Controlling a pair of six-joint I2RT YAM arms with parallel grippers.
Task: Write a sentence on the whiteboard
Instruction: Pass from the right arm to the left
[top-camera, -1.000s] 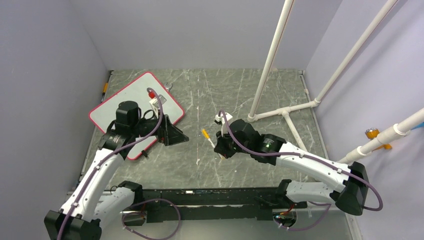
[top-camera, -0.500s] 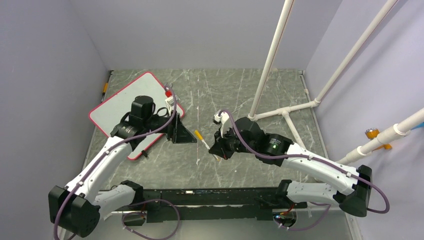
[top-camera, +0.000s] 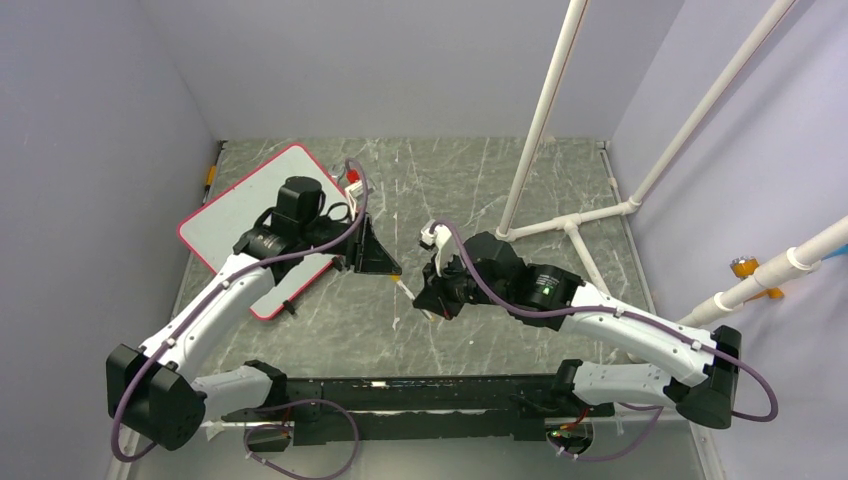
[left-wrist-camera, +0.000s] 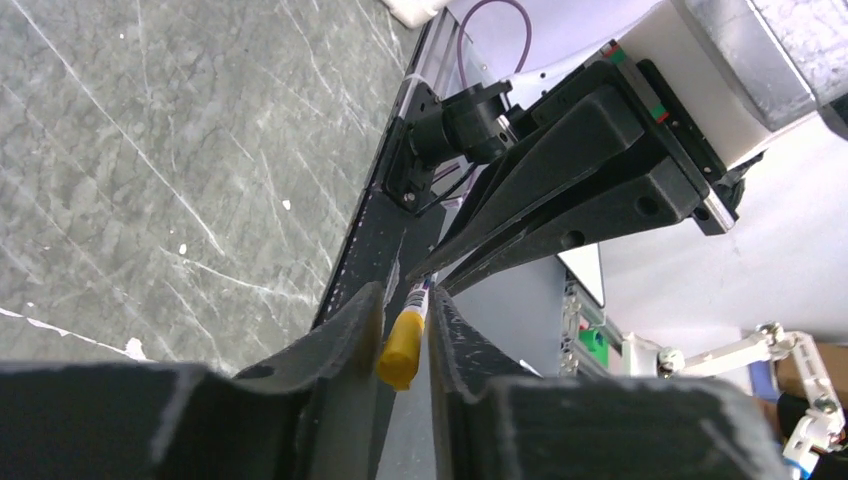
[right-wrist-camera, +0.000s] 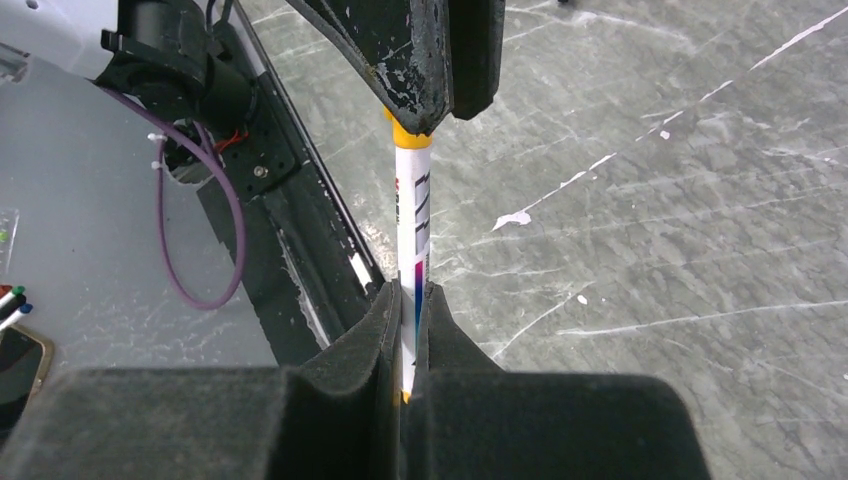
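Note:
The whiteboard (top-camera: 222, 225), white with a red frame, lies at the table's back left, partly under my left arm. No sentence shows on its visible part. Over the table's middle, my right gripper (top-camera: 432, 303) (right-wrist-camera: 407, 295) is shut on the white barrel of a marker (top-camera: 408, 291) (right-wrist-camera: 412, 215). The marker's yellow cap (left-wrist-camera: 401, 348) points at my left gripper (top-camera: 393, 272) (left-wrist-camera: 405, 300). That gripper's fingers (right-wrist-camera: 430, 60) sit part open on both sides of the cap.
A white pipe frame (top-camera: 575, 225) stands at the back right, its feet on the table. A black rail (top-camera: 420, 395) runs along the near edge between the arm bases. Grey walls close in the left, back and right sides.
My left arm swung right off the whiteboard to the marker, and its jaws narrowed around the cap. My right gripper shifted slightly left, still holding the marker.

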